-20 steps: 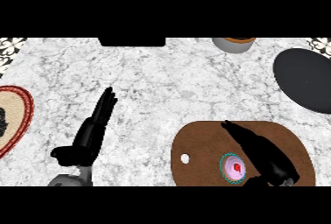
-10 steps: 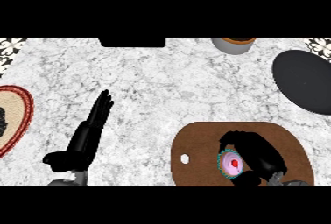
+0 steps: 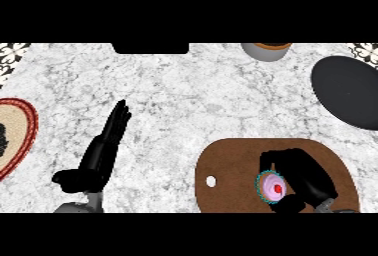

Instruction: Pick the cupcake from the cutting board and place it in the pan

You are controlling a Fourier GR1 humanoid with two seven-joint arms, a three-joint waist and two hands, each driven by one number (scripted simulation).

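A cupcake (image 3: 272, 188) with pink frosting, a red dot and a teal wrapper sits on the brown cutting board (image 3: 236, 165) at the lower right. My right hand (image 3: 306, 177) is on the board with its fingers and thumb curled round the cupcake's right side, hiding part of it. The dark pan (image 3: 347, 90) lies at the right edge, well beyond the board. My left hand (image 3: 103, 147) rests at the lower left with straight fingers pointing away, holding nothing.
A red-rimmed plate (image 3: 22, 130) shows at the left edge. A grey cup (image 3: 267, 51) stands at the back, left of the pan. A dark object (image 3: 150, 48) sits at the back edge, middle. Bare marble lies between the board and the pan.
My right hand has come down from an outstretched pose and curled its fingers round the cupcake. The left hand has barely shifted.
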